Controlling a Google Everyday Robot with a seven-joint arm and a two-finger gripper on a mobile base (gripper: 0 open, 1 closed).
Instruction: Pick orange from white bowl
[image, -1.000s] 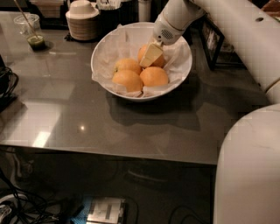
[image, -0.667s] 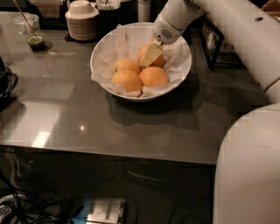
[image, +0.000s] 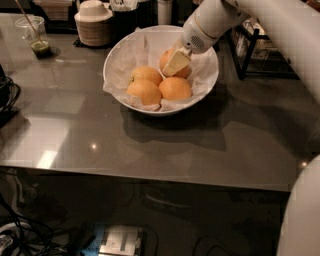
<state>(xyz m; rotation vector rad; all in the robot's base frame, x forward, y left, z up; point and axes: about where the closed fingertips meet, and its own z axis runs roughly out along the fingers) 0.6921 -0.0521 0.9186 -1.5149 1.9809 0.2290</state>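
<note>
The white bowl (image: 212, 75), lined with crinkled white paper, stands on the grey table toward the back. Several oranges lie in it: one at the back left (image: 146, 75), one at the front left (image: 144, 92), one at the front right (image: 175, 88) and one at the back right (image: 167, 57). My gripper (image: 172, 65) reaches down into the bowl from the upper right and lies against the back-right orange, covering part of it. The white wrist (image: 205, 27) is just above the bowl's far rim.
A stack of small beige bowls (image: 93, 22) and dark containers (image: 125, 15) stand behind the bowl. A plastic cup with green liquid (image: 35, 40) is at the far left. Cables (image: 7, 97) hang at the left edge. My white body (image: 300, 215) fills the lower right.
</note>
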